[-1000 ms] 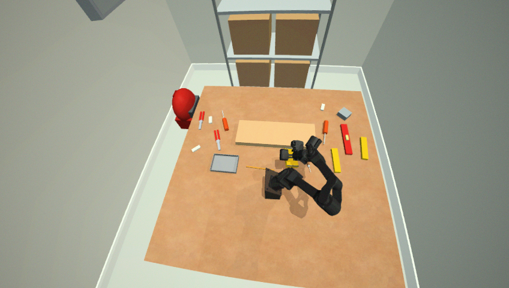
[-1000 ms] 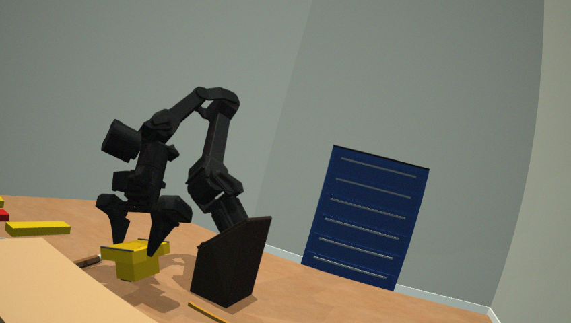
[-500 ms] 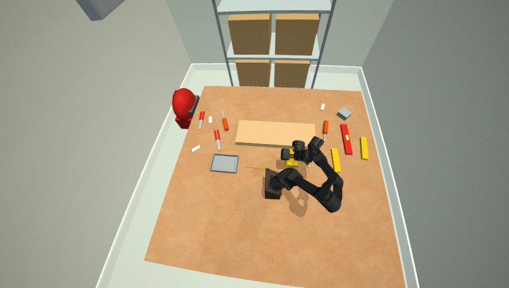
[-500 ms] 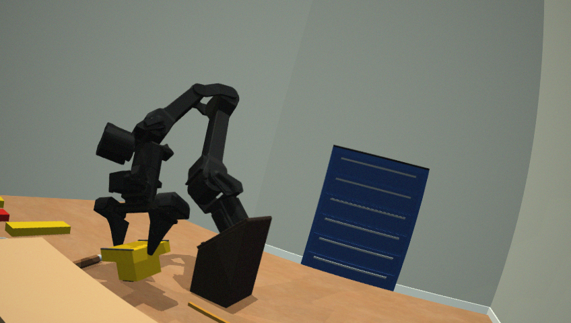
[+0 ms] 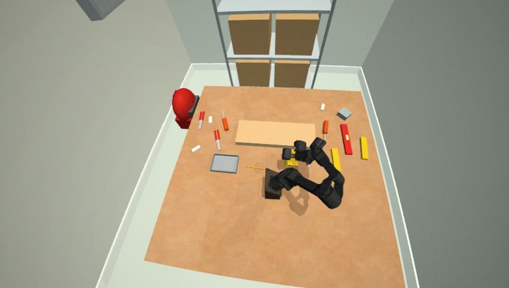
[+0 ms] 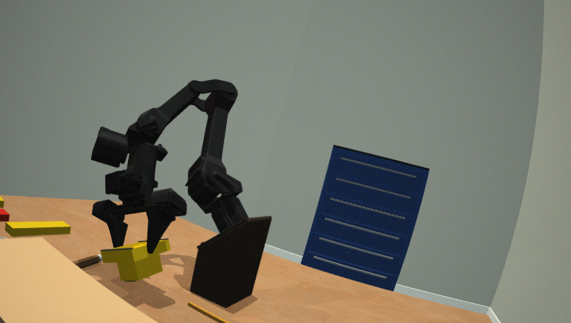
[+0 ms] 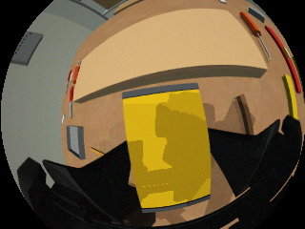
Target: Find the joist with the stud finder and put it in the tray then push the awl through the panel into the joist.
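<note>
My gripper (image 5: 292, 153) (image 6: 134, 248) (image 7: 168, 139) is shut on the yellow stud finder (image 5: 291, 163) (image 6: 140, 267) (image 7: 148, 119), holding it a little above the table, in front of the panel's right part. The stud finder looks slightly tilted in the exterior view. The pale floor panel (image 5: 275, 132) (image 6: 36, 280) (image 7: 172, 45) lies behind it. No hole shows in the visible part of its top. The awl (image 5: 309, 168) (image 6: 89, 261) (image 7: 245, 115) lies on the table to the right of the stud finder, partly hidden by the arm in the top view. The grey tray (image 5: 224, 163) (image 7: 75, 141) is empty, at the left.
A thin yellow-orange stick (image 5: 254, 167) (image 6: 206, 311) (image 7: 97, 151) lies between tray and arm base. Right of the panel are an orange screwdriver (image 5: 325, 126), a red level (image 5: 346, 142), yellow bars (image 5: 335, 159) (image 5: 364, 147) and a grey block (image 5: 344, 113). Red-handled pliers (image 5: 216, 136) and another screwdriver (image 5: 225, 123) lie left.
</note>
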You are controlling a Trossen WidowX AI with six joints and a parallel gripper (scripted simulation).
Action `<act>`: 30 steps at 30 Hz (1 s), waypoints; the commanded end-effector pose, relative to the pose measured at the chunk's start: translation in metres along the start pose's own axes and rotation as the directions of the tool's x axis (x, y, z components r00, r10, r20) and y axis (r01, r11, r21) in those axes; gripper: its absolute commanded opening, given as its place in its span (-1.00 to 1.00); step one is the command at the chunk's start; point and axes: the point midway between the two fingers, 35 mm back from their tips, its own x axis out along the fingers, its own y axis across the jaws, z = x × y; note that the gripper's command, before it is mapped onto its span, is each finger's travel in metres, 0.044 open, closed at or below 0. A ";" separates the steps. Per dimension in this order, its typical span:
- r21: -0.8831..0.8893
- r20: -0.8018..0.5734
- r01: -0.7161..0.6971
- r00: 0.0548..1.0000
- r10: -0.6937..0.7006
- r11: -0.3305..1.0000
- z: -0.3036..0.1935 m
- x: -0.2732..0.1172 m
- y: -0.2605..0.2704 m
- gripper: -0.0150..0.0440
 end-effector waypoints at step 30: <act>0.070 0.017 -0.166 0.986 0.166 0.984 0.003 -0.001 -0.004 -0.49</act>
